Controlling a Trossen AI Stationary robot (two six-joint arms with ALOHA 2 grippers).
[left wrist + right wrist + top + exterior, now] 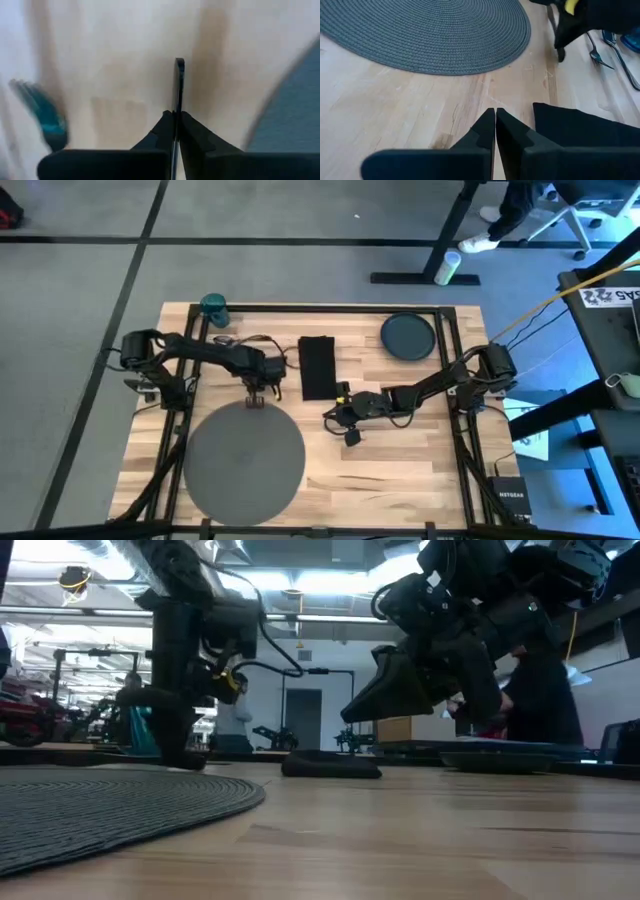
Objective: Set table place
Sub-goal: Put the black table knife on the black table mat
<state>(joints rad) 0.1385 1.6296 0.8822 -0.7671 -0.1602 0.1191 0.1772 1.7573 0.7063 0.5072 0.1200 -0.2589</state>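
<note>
My left gripper (255, 398) stands at the far edge of the round grey mat (243, 455), fingers pointing down, shut on a thin dark flat piece (179, 82) that I see edge-on. I cannot tell what this piece is. My right gripper (495, 117) is shut with nothing in it, and hangs above the wood just near of the black napkin (317, 367). The napkin lies flat on the table (400, 470). The dark plate (407, 337) lies at the far right. The teal cup (213, 306) stands at the far left corner. A metal fork (595, 50) lies on the wood beyond my left gripper. My left gripper pinches the thin dark piece between its two fingers partway along the piece's length. The piece lies level, crosswise to the fingers, edge-on. The fingers come from above. I cannot tell whether it touches the table.
Black frame rails (452, 360) run along the table's left, right and far sides. A second thin shiny piece (620, 55) lies beside the fork. Bare wood (390, 480) stretches right of the mat toward the near edge. A black box (508, 495) sits at the near right corner.
</note>
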